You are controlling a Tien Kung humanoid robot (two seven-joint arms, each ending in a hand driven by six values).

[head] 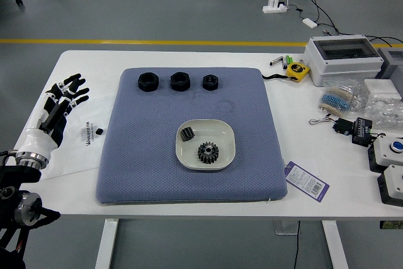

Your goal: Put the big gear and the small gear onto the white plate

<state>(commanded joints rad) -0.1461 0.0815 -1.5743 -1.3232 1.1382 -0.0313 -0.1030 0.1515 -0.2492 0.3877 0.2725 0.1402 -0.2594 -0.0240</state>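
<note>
Gears [208, 152] on plate [195, 129], seemingly barcoded tag [306, 181] apart

Black capitals are running sideways along a small, pale, flat label [89, 133] on the white rectangular worktop [79, 187], seemingly starting "WAND"; the rest is staying too small to read surely. A purple-and-white rectangular tag [306, 181] is carrying a barcode and lines of print, all proving illegible.
</note>
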